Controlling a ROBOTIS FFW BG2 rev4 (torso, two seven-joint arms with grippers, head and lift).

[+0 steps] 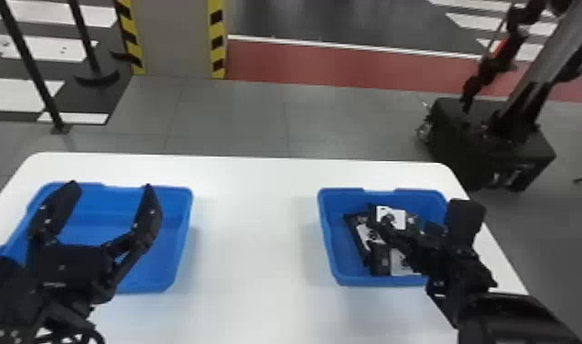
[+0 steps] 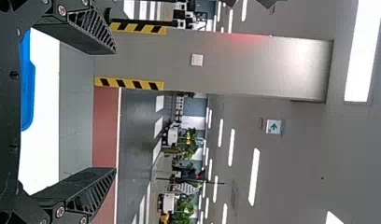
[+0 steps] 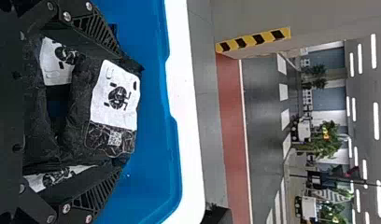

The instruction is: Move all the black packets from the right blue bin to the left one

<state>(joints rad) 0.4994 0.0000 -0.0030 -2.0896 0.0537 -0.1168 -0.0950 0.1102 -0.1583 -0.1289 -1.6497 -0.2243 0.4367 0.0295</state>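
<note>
Left arm (image 1: 6, 292) and right arm (image 1: 509, 315) come in nearest the camera, each behind its own gripper. Left gripper (image 1: 110, 185) hangs over the left blue bin (image 1: 173, 256), its two fingers spread wide with nothing between them. The bin's right side reaches past that gripper's right finger.

Right gripper (image 1: 425, 217) is down at the right blue bin (image 1: 329, 238), fingers also wide apart. Between them, in the right wrist view, lie black packets (image 3: 100, 135) with white labels, one label facing up; whether either finger touches a packet, I can't tell. Packets also lie just to the left of this gripper in the head view, overlapping one another inside the bin.

White surface (image 1: 258, 228) stretches between the two grippers under both bins. Beyond the left gripper stands a gray pillar (image 1: 173, 41) with yellow-and-black striped edges; beyond the right gripper, farther right, sits a black machine base (image 1: 487, 151) on the floor.
</note>
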